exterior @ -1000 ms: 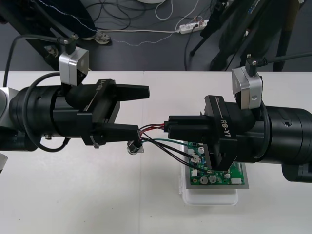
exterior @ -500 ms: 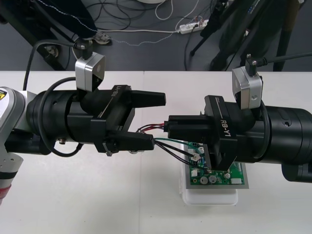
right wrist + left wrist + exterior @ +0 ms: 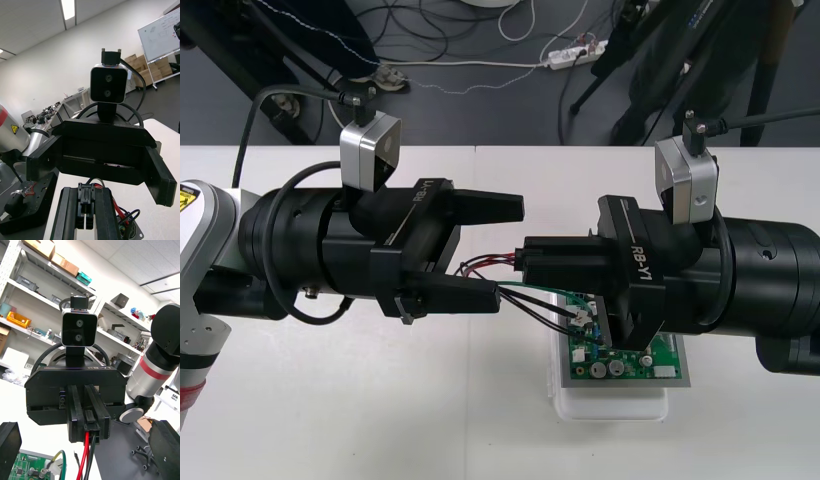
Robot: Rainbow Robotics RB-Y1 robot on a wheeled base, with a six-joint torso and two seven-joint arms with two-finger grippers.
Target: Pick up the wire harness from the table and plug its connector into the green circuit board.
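At the centre of the front view, the right gripper point(image 3: 526, 262) is pressed together on the harness point(image 3: 492, 261). The left gripper point(image 3: 510, 252) is spread wide just left of it, one finger above the wires and one below. The green board point(image 3: 635, 365) sits at lower right on its white base point(image 3: 610, 407).

In the right wrist view, that gripper's fingers point(image 3: 69, 213) pinch the black plug point(image 3: 86, 195), facing the open left gripper point(image 3: 101, 170).

In the left wrist view, red and black wires point(image 3: 87, 455) hang from the plug.

Wire harness point(image 3: 87, 450) aloft beside green board point(image 3: 630, 365)
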